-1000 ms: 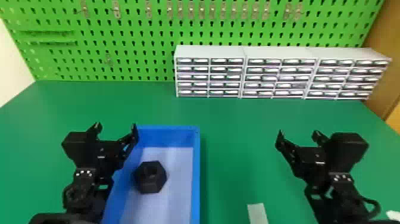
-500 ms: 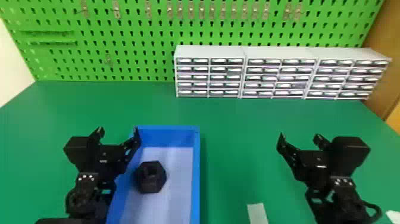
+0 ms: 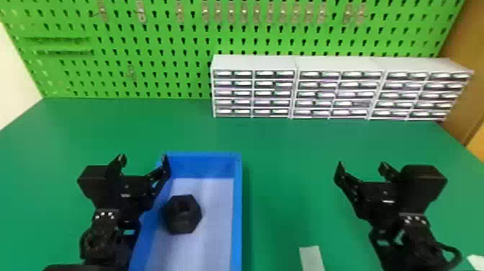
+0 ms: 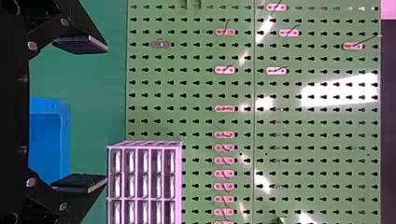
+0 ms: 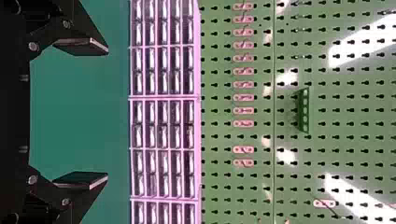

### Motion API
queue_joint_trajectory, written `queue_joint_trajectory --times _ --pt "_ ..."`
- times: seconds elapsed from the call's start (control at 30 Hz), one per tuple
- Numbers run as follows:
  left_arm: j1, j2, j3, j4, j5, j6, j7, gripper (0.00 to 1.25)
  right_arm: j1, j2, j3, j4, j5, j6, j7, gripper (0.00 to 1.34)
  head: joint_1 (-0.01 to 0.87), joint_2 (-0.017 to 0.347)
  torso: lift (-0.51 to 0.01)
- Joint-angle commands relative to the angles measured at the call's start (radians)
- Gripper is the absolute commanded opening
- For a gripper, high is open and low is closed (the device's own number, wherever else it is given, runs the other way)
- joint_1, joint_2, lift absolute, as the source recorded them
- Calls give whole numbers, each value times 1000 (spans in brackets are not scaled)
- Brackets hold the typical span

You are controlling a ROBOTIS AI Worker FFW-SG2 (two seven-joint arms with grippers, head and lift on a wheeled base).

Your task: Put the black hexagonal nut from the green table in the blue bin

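Observation:
The black hexagonal nut lies inside the blue bin, near its left wall. Above the bin's left edge, my left gripper stands open and holds nothing; the left wrist view shows this gripper with its fingers wide apart and part of the blue bin beyond. Over the table's right part is my right gripper, open and well away from the bin. In the right wrist view, nothing is between the spread fingers of that gripper.
White drawer cabinets line the back of the green table, against a green pegboard. A pale strip lies on the table at the front, right of the bin.
Over the last second my left gripper has shifted slightly to the right and my right gripper has moved a little too. The nut has stayed in place in the bin.

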Motion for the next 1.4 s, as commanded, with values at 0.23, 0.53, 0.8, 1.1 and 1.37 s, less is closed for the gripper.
queue_joint_trajectory --times 0.23,0.53,0.8,1.1,1.37 --pt "-1 0 -3 -5 2 17 0 966 -2 -6 -2 -1 1 9 0 1009 657 57 -95" --pt "-6 0 -6 -5 -5 29 0 966 -8 -14 0 -1 1 18 0 1009 657 57 -95" --pt "-17 0 -6 -5 -8 37 0 966 -13 -17 0 -1 5 23 0 1009 657 57 -95" --pt "-21 0 -5 -5 -8 35 0 966 -17 -17 1 -1 5 29 0 1009 657 57 -95" --pt "-27 0 -2 -5 -11 35 0 966 -22 -17 1 -1 5 32 0 1008 657 57 -95"
